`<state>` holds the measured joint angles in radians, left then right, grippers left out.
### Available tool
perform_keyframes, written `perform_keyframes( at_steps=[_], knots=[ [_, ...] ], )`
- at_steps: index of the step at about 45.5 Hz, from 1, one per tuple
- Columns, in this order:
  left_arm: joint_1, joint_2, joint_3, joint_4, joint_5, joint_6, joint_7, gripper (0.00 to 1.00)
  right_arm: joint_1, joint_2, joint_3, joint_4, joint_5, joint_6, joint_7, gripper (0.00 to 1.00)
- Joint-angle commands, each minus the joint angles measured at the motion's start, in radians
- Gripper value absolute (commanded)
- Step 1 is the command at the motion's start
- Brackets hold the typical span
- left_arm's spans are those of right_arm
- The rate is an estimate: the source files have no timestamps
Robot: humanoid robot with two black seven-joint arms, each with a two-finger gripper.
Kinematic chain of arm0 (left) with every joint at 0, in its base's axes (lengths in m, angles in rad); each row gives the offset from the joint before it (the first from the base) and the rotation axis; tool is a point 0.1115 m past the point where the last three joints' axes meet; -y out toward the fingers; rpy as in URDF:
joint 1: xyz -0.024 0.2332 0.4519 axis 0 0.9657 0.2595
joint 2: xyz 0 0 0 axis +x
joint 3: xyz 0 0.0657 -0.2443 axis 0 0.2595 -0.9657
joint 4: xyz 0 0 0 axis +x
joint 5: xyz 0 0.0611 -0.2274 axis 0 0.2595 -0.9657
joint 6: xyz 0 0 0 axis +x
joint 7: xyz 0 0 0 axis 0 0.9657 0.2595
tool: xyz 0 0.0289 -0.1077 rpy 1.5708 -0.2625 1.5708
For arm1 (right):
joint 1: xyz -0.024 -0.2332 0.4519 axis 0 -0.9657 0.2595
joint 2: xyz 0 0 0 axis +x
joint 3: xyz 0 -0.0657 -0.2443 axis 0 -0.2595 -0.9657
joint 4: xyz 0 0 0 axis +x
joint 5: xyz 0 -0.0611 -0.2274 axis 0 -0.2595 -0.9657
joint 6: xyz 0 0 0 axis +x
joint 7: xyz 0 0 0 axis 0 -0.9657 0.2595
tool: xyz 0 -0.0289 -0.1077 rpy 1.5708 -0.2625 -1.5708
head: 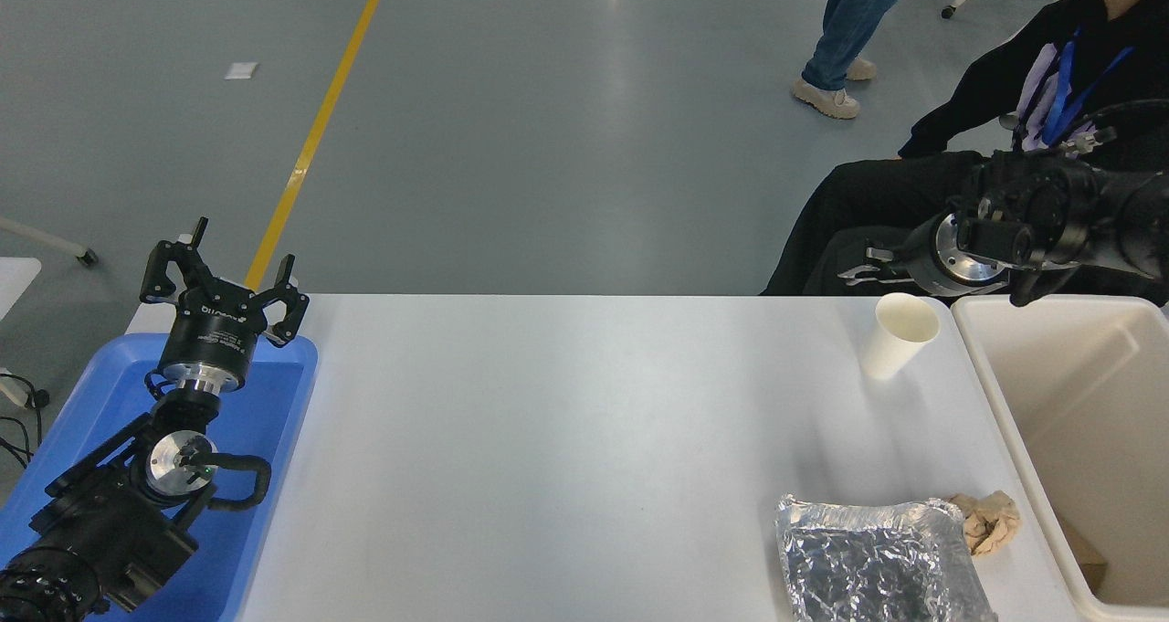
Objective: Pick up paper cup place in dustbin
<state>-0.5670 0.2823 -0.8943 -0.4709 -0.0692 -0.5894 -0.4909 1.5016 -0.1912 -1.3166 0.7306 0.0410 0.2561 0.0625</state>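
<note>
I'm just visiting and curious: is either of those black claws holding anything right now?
No. The paper cup stands free on the table. The right tool is beyond it; the left tool is open and empty over the blue tray.
</note>
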Motion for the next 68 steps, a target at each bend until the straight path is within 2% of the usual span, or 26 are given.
perform_keyframes(
  at_steps=[1, 6, 14, 21, 27, 32, 53, 62, 68],
  knots=[
    [0.001, 0.0, 0.0, 0.0, 0.0, 0.0, 0.0, 0.99, -0.188, -0.004, 0.048, -0.183, 0.003, -0.067, -0.058, 0.97],
    [0.001, 0.0, 0.0, 0.0, 0.0, 0.0, 0.0, 0.99, -0.228, -0.007, 0.051, -0.238, 0.003, -0.075, -0.099, 0.97],
    [-0.001, 0.0, 0.0, 0.0, 0.0, 0.0, 0.0, 0.99, -0.238, -0.031, 0.051, -0.247, 0.016, -0.084, -0.121, 0.97],
    [-0.001, 0.0, 0.0, 0.0, 0.0, -0.001, 0.0, 0.99, -0.28, -0.034, 0.06, -0.283, 0.028, -0.1, -0.121, 0.96],
    [-0.001, 0.0, 0.0, 0.0, 0.0, 0.0, 0.0, 0.99, -0.325, -0.031, 0.128, -0.321, 0.117, -0.126, -0.121, 0.97],
    [-0.001, 0.0, 0.0, 0.0, 0.0, -0.001, 0.0, 0.99, -0.325, -0.03, 0.151, -0.321, 0.132, -0.126, -0.119, 1.0],
    [-0.001, 0.0, 0.0, 0.0, 0.0, 0.0, 0.0, 0.99, -0.373, -0.024, 0.203, -0.323, 0.132, -0.172, -0.119, 1.0],
    [-0.001, 0.0, 0.0, 0.0, 0.0, 0.0, 0.0, 0.99, -0.397, -0.022, 0.218, -0.323, 0.131, -0.274, -0.119, 1.0],
    [-0.001, 0.0, 0.0, 0.0, 0.0, 0.0, 0.0, 0.99, -0.4, -0.02, 0.224, -0.323, 0.132, -0.288, -0.119, 0.99]
  ],
)
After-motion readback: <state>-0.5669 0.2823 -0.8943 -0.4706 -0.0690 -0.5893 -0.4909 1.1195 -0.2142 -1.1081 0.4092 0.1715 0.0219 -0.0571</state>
